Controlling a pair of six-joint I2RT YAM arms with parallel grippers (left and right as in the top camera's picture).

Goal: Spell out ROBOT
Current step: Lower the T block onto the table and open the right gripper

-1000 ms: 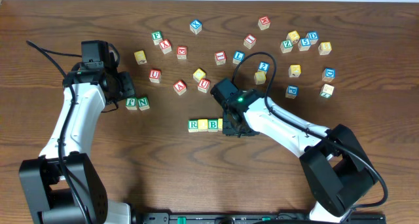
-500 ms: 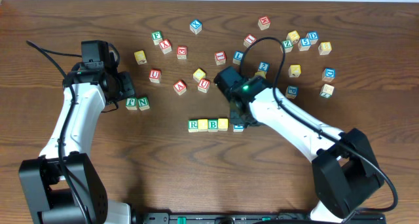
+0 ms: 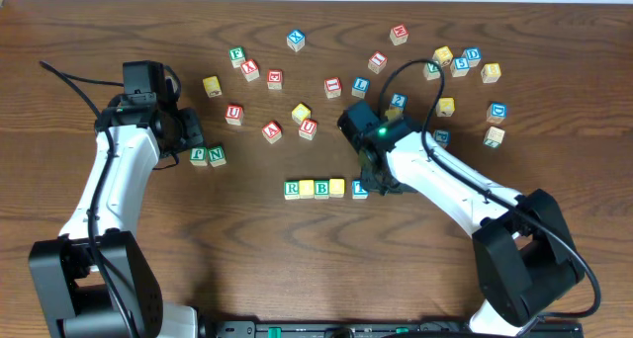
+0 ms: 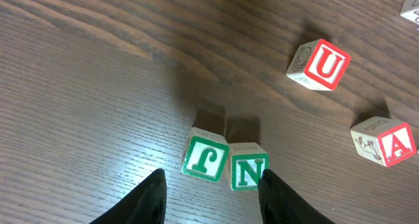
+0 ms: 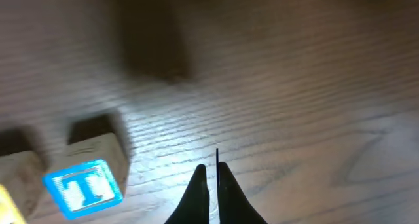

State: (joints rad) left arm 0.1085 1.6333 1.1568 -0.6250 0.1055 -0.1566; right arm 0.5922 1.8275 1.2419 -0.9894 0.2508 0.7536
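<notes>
A row of letter blocks [image 3: 315, 188] lies at the table's middle: green R, yellow, green B, yellow, then a blue T block [image 3: 359, 189] at the right end. My right gripper [image 3: 382, 183] is just right of the T block, apart from it. In the right wrist view the gripper [image 5: 211, 176] is shut and empty, with the T block [image 5: 84, 188] at its lower left. My left gripper [image 3: 194, 136] is at the left, open and empty [image 4: 213, 188], just short of a green J block [image 4: 205, 160] and a green N block [image 4: 249, 168].
Several loose letter blocks are scattered across the back of the table, with a cluster at the back right [image 3: 457, 63]. A red U block [image 4: 321, 65] and a red A block [image 4: 389, 142] lie beyond the left gripper.
My right gripper has drawn away to the right from the row's end, uncovering the blue T block left there. The left arm has not moved.
</notes>
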